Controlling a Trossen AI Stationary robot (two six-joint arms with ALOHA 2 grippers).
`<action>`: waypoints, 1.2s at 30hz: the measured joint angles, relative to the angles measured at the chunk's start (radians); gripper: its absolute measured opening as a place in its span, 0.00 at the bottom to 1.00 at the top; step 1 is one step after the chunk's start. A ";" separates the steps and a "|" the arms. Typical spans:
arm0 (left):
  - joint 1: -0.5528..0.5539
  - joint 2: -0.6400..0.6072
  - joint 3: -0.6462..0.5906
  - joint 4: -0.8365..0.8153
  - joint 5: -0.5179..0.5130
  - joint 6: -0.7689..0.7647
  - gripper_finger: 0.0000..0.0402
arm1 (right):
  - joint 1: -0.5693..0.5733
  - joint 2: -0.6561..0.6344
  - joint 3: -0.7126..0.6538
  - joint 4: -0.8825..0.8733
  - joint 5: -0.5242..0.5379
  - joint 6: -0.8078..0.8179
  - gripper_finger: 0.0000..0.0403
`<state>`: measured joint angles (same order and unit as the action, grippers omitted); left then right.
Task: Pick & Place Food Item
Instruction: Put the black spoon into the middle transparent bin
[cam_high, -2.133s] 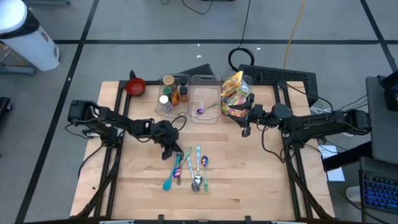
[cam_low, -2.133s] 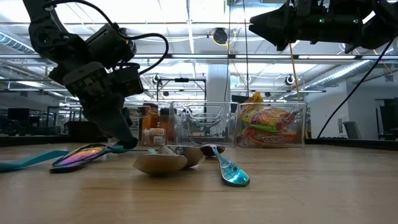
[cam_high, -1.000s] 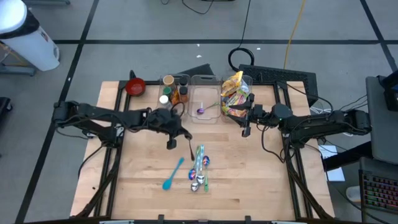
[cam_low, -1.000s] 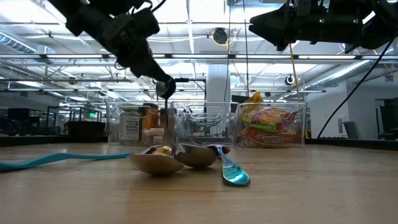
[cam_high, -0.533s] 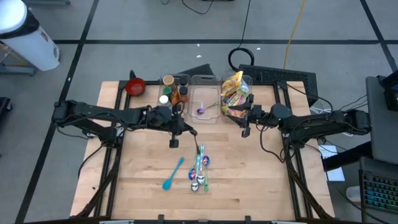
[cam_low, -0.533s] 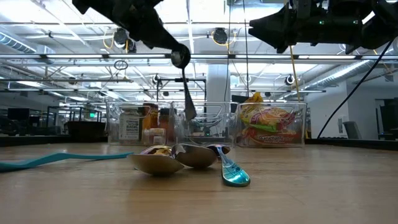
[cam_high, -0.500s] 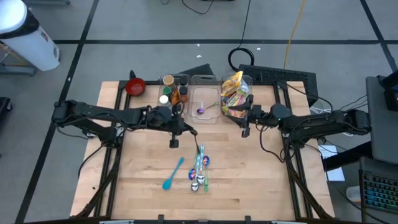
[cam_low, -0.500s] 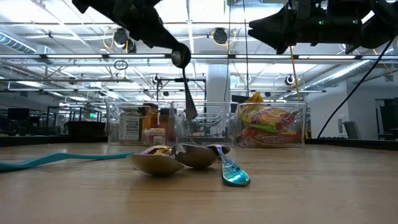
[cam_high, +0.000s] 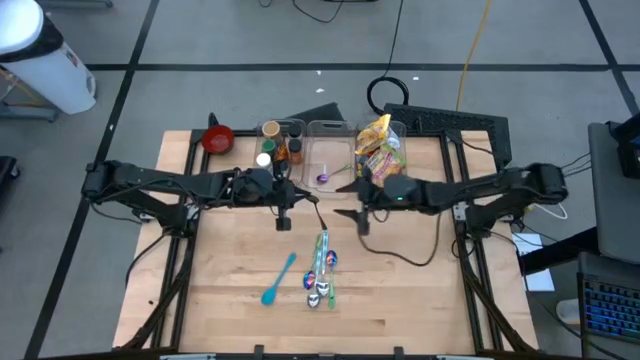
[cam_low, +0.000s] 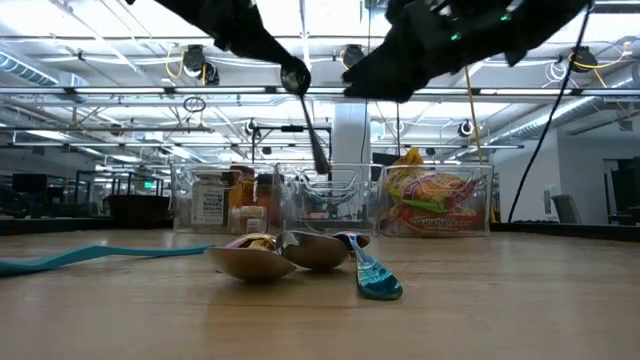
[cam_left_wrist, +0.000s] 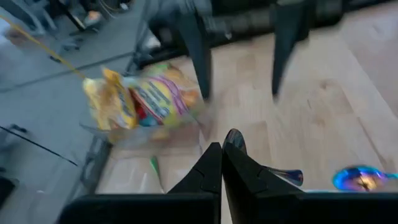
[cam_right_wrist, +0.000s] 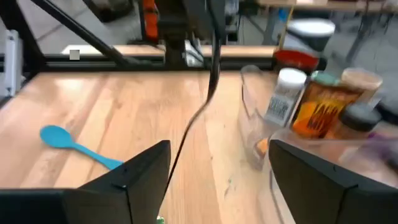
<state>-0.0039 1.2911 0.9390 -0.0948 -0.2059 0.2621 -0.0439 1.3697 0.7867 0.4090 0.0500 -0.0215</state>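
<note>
**Q:** What changed since a second ago?

**A:** Swinging away from the snack bin, the right gripper (cam_high: 358, 217) has moved toward the table's middle, and its jaws now stand spread wide, grasping nothing. The left gripper (cam_high: 283, 211) has shifted slightly right, clenched on a spoon (cam_low: 312, 140) that dangles above the table.

**Q:** What lies nearest, low in the high view?

**A:** A teal spoon (cam_high: 279, 279) lies alone, with a cluster of spoons (cam_high: 320, 268) just beside it on the wooden table (cam_high: 230, 300).

**Q:** And farther up?

**A:** Both arms reach inward from the left and right edges, their grippers near each other at centre. Beyond them stand three clear bins: the left bin (cam_high: 277, 148) holds bottles, the middle bin (cam_high: 329, 160) a purple spoon, and the right bin (cam_high: 384, 155) the snack packets (cam_high: 374, 146). A red bowl (cam_high: 217, 139) sits upper left.
</note>
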 joint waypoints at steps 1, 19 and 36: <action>-0.002 -0.002 0.000 0.011 -0.014 0.002 0.01 | -0.003 0.032 0.019 -0.004 -0.004 0.014 0.67; -0.025 -0.017 0.000 -0.008 -0.079 0.000 0.02 | -0.041 0.354 0.224 -0.002 -0.186 0.107 0.50; -0.025 -0.017 0.000 -0.023 -0.084 -0.011 0.04 | -0.049 0.337 0.225 -0.029 -0.185 0.025 0.03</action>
<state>-0.0284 1.2739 0.9390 -0.1173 -0.2899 0.2516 -0.0925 1.7062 1.0115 0.3803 -0.1348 0.0038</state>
